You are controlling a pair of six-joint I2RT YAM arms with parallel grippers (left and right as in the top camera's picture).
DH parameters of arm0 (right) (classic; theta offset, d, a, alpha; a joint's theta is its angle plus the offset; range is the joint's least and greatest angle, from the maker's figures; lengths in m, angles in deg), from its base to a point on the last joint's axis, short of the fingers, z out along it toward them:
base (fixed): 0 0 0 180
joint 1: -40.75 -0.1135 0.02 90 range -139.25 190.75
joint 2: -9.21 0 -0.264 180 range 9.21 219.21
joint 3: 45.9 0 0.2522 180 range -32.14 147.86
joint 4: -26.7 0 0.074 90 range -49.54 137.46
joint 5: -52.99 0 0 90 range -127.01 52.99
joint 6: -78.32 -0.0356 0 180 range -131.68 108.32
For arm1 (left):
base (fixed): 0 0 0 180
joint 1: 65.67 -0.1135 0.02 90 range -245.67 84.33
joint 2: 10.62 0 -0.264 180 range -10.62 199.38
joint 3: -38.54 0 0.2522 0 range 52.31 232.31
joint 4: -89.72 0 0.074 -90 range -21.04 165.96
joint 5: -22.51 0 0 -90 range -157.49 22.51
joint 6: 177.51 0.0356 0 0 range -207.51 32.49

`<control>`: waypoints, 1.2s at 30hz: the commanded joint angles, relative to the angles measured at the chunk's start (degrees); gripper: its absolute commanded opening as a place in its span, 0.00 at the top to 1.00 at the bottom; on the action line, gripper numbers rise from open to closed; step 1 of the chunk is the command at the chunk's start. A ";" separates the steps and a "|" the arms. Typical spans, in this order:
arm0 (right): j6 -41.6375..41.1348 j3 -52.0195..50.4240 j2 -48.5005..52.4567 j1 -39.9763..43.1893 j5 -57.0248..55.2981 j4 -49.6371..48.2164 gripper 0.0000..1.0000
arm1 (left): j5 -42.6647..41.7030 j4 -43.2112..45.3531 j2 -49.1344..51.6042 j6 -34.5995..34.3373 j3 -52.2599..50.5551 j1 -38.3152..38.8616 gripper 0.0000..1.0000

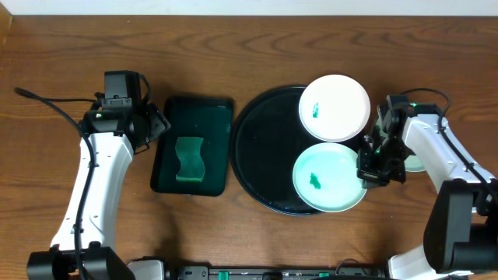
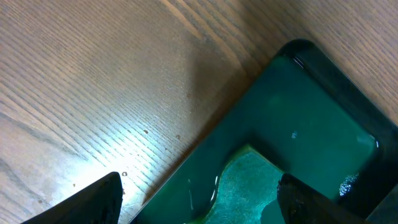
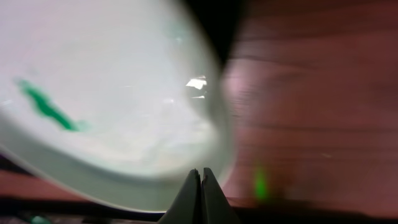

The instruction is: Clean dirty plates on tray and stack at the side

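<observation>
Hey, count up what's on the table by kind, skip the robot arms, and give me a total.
Plates: 3 (white plate, mint plate, half-hidden mint plate at the right)
Trays: 2 (round black tray, rectangular tray)
Sponges: 1 (green sponge)
Total: 6

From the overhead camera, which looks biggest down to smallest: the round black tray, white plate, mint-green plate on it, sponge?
Largest: round black tray.
Next: white plate and mint-green plate, alike in size, so unranked.
Smallest: sponge.
</observation>
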 commanded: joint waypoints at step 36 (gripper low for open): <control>-9.14 2.86 -7.74 -5.40 -7.98 5.86 0.64 | 0.70 -0.11 0.11 -0.07 0.83 -0.17 0.20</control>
